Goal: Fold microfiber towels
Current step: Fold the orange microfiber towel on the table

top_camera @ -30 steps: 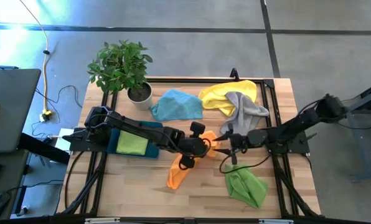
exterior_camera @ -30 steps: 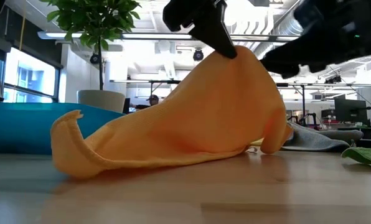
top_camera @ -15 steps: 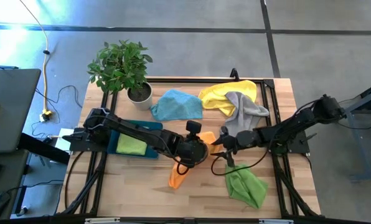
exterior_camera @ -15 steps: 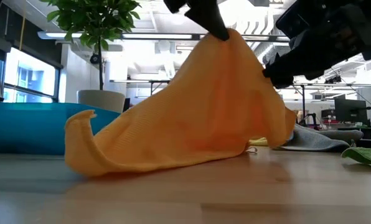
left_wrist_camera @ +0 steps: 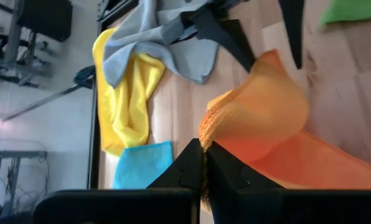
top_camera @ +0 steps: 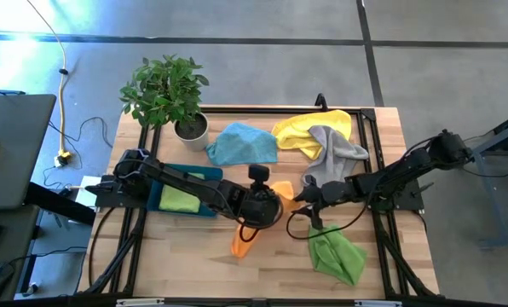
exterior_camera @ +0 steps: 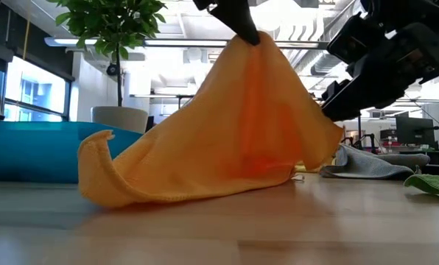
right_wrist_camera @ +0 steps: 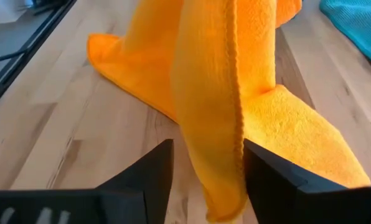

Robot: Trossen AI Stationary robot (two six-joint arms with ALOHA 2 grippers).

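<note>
Two arms meet over the middle of the desk [top_camera: 194, 256]. Nearest the front edge lies a crumpled lime green towel [top_camera: 337, 257], flat on the wood and clear of both grippers. Just behind it the orange towel [top_camera: 244, 241] is drawn up into a tent: one corner trails on the desk toward the front, the peak is lifted high, as the low view shows. Left gripper [left_wrist_camera: 204, 163] is pinched closed on the top edge of the orange towel, fingers pressed together with the cloth's folded hem between them. Right gripper [right_wrist_camera: 205, 163] sits just beside the same towel on its other side, fingers spread apart with a hanging fold of orange cloth running down between them; whether the pads touch the cloth cannot be told.

Further back on the left side, a dark teal tray [top_camera: 204, 175] holds a second lime green towel [top_camera: 178, 197], folded flat; the left arm crosses above the tray. Beyond the grippers, a grey towel [top_camera: 335, 153] lies loosely heaped, overlapping a yellow towel [top_camera: 308, 130] at the far right of the desk. Light blue towel [top_camera: 242, 143] rests bunched beside the yellow one, near a potted plant [top_camera: 167, 92] at the far left corner.
</note>
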